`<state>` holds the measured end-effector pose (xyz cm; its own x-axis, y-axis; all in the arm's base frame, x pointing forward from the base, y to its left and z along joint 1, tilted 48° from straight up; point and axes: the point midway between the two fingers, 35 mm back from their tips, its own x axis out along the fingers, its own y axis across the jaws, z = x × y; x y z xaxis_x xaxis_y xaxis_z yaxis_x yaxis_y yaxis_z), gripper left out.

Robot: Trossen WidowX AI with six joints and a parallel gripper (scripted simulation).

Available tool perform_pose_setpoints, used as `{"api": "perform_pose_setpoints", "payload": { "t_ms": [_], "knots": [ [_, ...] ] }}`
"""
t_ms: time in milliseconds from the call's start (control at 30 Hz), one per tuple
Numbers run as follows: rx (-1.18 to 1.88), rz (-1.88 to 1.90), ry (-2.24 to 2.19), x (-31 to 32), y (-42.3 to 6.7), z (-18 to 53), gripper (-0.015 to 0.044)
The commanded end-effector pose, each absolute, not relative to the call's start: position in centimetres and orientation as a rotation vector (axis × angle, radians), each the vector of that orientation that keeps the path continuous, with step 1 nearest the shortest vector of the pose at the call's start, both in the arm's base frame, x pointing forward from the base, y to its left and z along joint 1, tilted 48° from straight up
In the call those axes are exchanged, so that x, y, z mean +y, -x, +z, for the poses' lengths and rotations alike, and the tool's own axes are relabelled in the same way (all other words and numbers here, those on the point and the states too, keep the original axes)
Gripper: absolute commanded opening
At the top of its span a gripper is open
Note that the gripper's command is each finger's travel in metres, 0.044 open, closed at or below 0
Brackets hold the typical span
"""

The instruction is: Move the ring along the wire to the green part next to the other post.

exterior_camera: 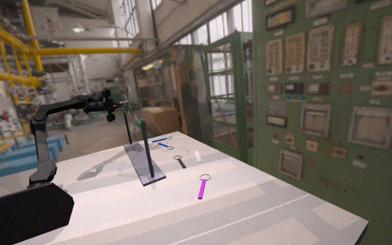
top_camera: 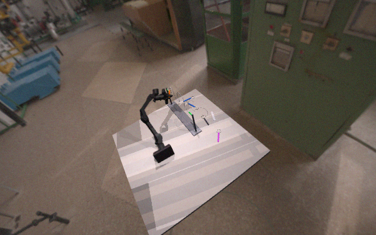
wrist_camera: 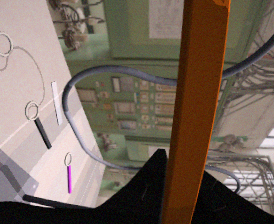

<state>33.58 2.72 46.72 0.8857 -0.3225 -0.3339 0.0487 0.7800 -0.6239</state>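
My gripper point(top_camera: 169, 95) point(exterior_camera: 120, 104) point(wrist_camera: 166, 156) is shut on the orange handle point(top_camera: 169, 92) point(wrist_camera: 200, 75), high above the table near the far post point(top_camera: 170, 100) point(exterior_camera: 127, 130). The ring is a tiny pale loop at the handle's far end in the top and exterior views and out of sight in the wrist view; whether the wire runs through it is too small to tell. The grey wire point(wrist_camera: 68, 110) curves behind the handle in the wrist view. One green part point(exterior_camera: 124, 111) is by the far post, the other point(top_camera: 190, 113) point(exterior_camera: 139, 122) by the near post point(top_camera: 194, 122) point(exterior_camera: 147, 149).
The posts stand on a dark base plate point(top_camera: 183, 116) point(exterior_camera: 139, 161). Beyond it on the table lie two blue-handled rings, a black-handled ring point(exterior_camera: 181, 163) point(wrist_camera: 42, 133), a magenta-handled ring point(exterior_camera: 202, 188) point(wrist_camera: 69, 179), a white strip point(exterior_camera: 197, 156) point(wrist_camera: 57, 103) and the thin curved shadow of the wire.
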Motion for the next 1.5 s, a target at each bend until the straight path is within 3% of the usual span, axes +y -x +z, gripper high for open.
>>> {"api": "perform_pose_setpoints", "payload": {
  "t_ms": [0, 1467],
  "knots": [
    [0.452, -0.193, 0.595, 3.0, -33.9, 46.4, -0.015],
    [0.434, 0.095, -0.294, 8.3, -34.2, 45.4, -0.015]
  ]
}}
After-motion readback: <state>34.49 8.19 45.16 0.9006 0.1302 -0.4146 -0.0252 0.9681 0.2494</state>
